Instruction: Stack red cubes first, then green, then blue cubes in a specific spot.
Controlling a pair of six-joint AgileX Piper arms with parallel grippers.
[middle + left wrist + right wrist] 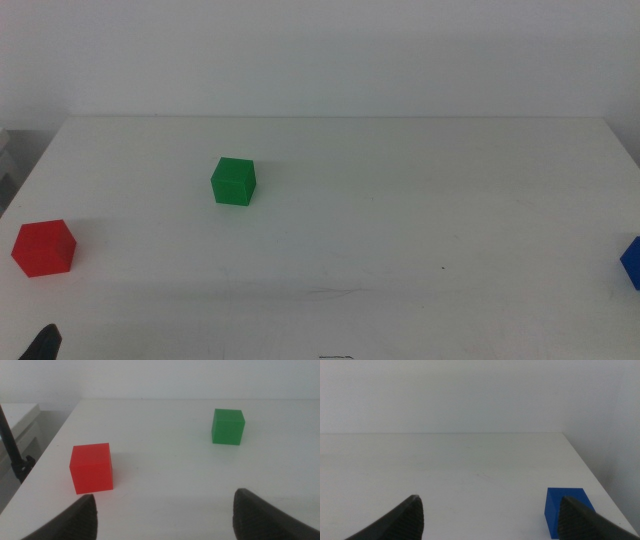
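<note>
Both arms wait low and near: the left gripper and right gripper seemingly spread wide, holding nothing.

I work at a bare lab-style test bench: a plain white table against a blank white wall, with a black stand off beyond my left claw.

blue cube cut by frame edge

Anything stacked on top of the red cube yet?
No. The red cube has a bare top and sits alone on the white table. The green cube and blue cube lie apart. Its underside is hidden.
</note>
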